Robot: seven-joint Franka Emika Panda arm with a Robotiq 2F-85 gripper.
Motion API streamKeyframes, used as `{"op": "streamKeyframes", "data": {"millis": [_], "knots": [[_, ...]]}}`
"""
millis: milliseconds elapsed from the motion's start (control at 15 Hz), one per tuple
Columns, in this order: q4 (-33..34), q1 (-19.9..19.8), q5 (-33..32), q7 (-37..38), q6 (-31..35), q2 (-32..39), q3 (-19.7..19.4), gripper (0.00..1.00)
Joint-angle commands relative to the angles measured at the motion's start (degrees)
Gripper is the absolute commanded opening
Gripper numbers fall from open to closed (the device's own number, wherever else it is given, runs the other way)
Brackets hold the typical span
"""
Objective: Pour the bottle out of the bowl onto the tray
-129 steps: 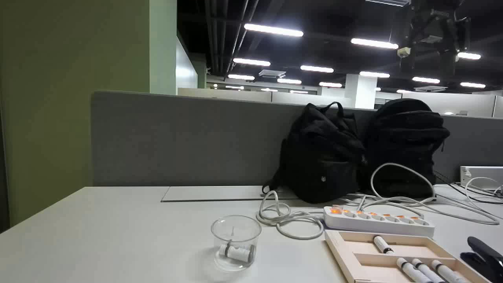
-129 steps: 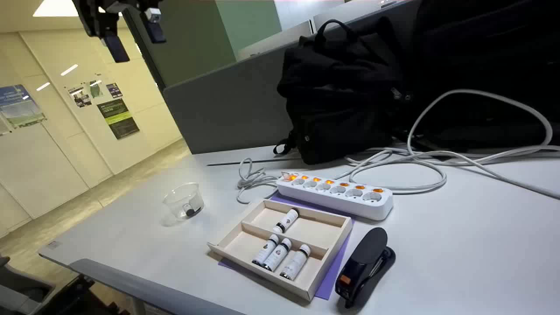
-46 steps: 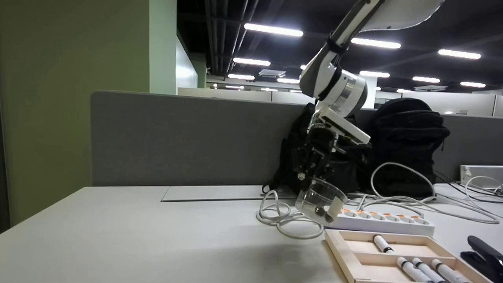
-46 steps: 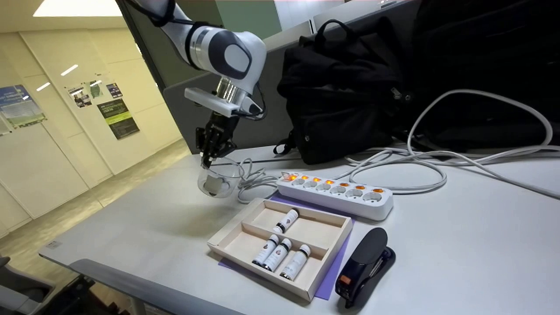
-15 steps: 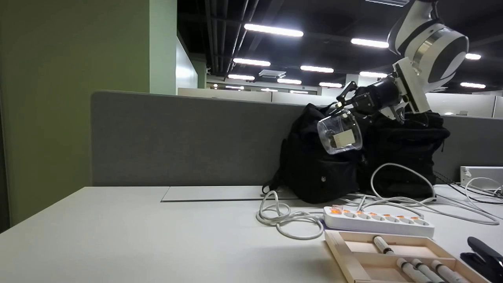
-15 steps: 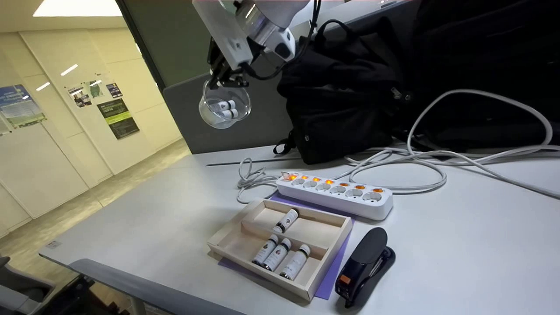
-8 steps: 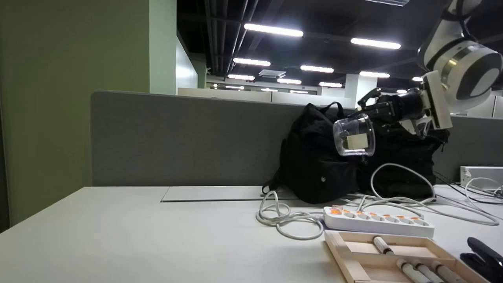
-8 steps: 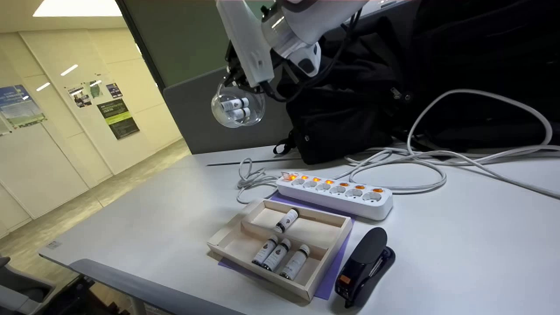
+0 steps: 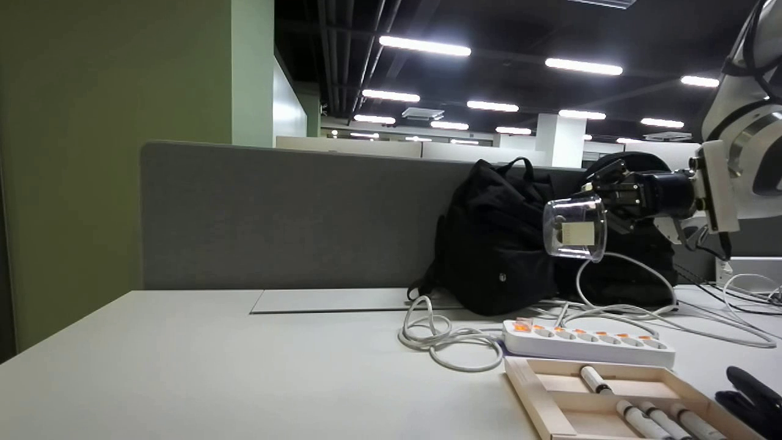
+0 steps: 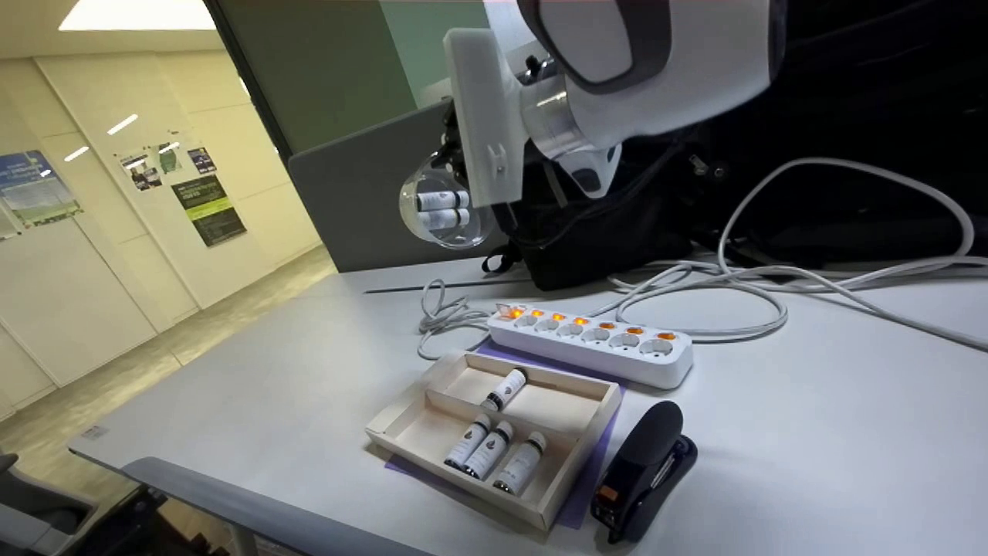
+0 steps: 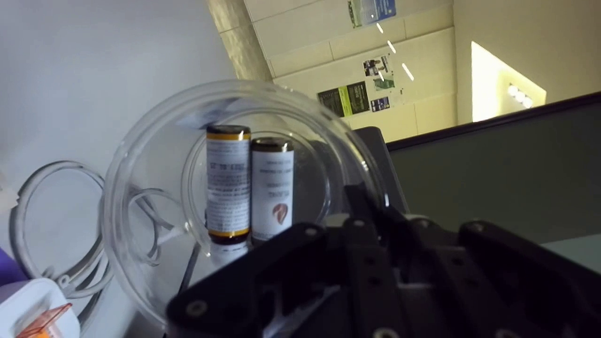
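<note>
My gripper (image 11: 375,202) is shut on the rim of the clear bowl (image 9: 574,229), holding it in the air above the table. The bowl lies tipped on its side; its mouth faces the camera in the wrist view. Inside it rest two small white-labelled bottles, one (image 11: 228,183) beside the other (image 11: 272,188), and both also show through its mouth in an exterior view. Lower down, the pale wooden tray (image 10: 563,401) lies on the table; it has two compartments. One bottle (image 10: 505,388) is in the far compartment and three bottles (image 10: 488,450) are in the near one.
Behind the tray runs a white power strip (image 10: 590,347) with grey cables (image 9: 452,342). A black stapler (image 10: 648,471) lies beside the tray, and a purple sheet (image 10: 575,506) sticks out under it. Black backpacks (image 9: 501,244) lean on the grey partition (image 9: 293,220).
First standing on the table, the bowl was gripped and lifted. Over the last second it has shifted toward the power strip and tray side, lowered a little and rolled further onto its side.
</note>
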Motion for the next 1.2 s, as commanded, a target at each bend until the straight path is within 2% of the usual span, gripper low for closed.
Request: {"op": "streamKeyframes", "data": {"millis": [0,533,1133], "knots": [[2.39,-0.13,1.79,2.03,-1.38,4.29,-0.53,0.01],[4.46,0.51,2.14,3.77,0.44,11.82,-0.72,0.01],[7.37,-0.22,2.39,4.51,-1.0,15.41,-0.56,0.01]]}}
